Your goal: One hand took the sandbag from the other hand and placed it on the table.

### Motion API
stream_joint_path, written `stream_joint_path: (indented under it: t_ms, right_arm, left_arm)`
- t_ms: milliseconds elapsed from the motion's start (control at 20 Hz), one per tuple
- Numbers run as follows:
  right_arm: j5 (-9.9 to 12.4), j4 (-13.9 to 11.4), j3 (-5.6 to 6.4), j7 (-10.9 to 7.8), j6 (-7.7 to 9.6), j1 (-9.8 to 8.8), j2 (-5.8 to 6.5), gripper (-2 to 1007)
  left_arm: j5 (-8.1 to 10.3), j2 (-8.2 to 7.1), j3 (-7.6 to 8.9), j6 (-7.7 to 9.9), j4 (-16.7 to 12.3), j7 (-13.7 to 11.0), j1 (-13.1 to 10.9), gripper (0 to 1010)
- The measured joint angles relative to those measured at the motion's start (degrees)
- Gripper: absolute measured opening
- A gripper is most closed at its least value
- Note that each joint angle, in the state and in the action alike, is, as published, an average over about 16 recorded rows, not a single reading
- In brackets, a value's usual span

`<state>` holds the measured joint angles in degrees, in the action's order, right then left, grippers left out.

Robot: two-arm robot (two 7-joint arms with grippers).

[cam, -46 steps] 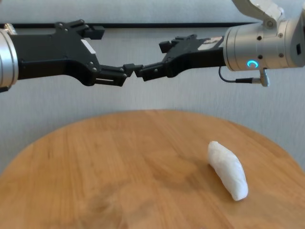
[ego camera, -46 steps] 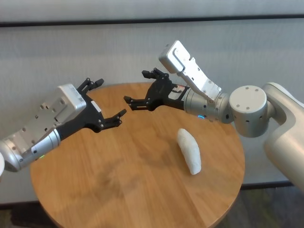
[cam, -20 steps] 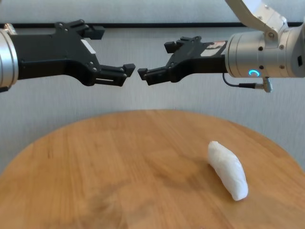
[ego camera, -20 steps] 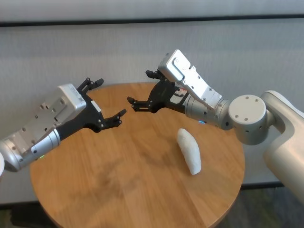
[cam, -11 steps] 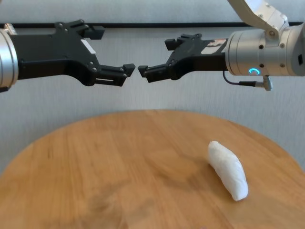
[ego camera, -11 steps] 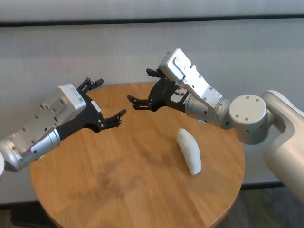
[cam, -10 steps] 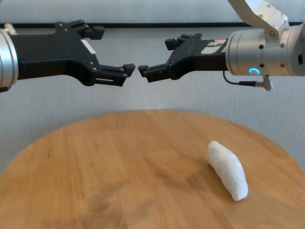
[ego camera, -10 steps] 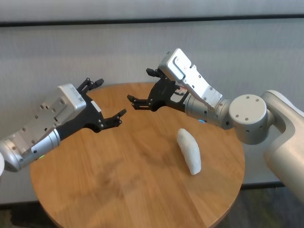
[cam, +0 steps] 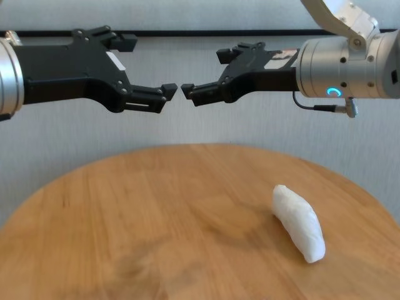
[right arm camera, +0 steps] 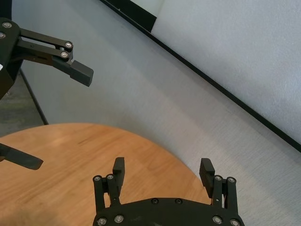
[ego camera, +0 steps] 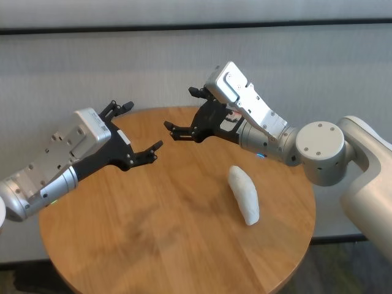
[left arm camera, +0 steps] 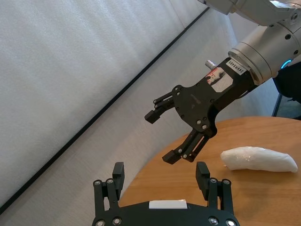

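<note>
Right now the sandbag (ego camera: 244, 195) lies flat on the table (ego camera: 153, 245), toward its right side. Both claws hang above, facing each other: the right gripper (ego camera: 182, 115) and left gripper (ego camera: 138, 130) are spread wide, holding nothing.

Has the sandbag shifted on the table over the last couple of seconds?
No. The sandbag lies at the same spot on the table, near its right edge, in both head and chest views; both grippers hang open above it.
</note>
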<state>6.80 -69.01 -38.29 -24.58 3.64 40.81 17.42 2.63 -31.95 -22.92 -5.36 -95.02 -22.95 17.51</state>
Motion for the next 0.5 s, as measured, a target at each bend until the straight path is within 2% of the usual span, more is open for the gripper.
stream_joint_path:
  t_ms: [500]
  right_arm:
    - [0.0, -0.1, 0.03, 0.08, -0.10, 0.00, 0.04, 1002]
  left_arm:
    - [0.00, 0.00, 0.00, 0.00, 0.0, 0.0, 0.0, 1001]
